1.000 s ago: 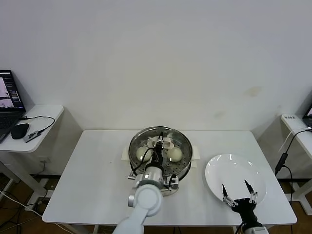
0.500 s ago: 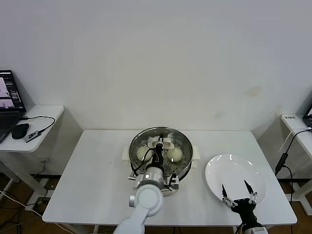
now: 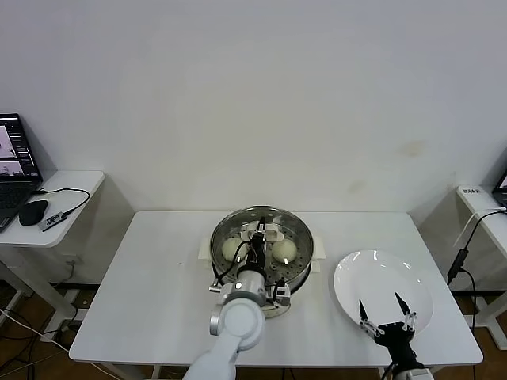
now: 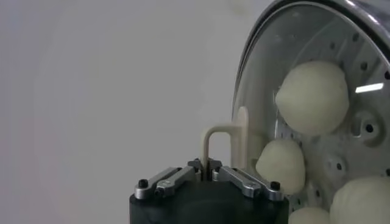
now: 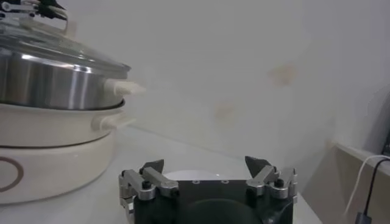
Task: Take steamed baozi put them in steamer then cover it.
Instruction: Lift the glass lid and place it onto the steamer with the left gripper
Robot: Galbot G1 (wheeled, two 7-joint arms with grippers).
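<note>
Cover (image 3: 261,237), glass and likely heavy, fragile, sat on steamer (image 3: 297,273); left hand (image 4: 206,172) pinched its handle (image 4: 220,141); right hand (image 3: 387,314) wide.

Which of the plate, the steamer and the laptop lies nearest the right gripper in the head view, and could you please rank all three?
From the right gripper:
1. Plate, directly beneath and ahead of it.
2. Steamer, at table centre, to its left.
3. Laptop, on the far-left side table.

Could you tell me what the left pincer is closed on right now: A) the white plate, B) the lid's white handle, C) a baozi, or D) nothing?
B: the left pincer is shut on the white handle of the cover, which lies on the steamer.
</note>
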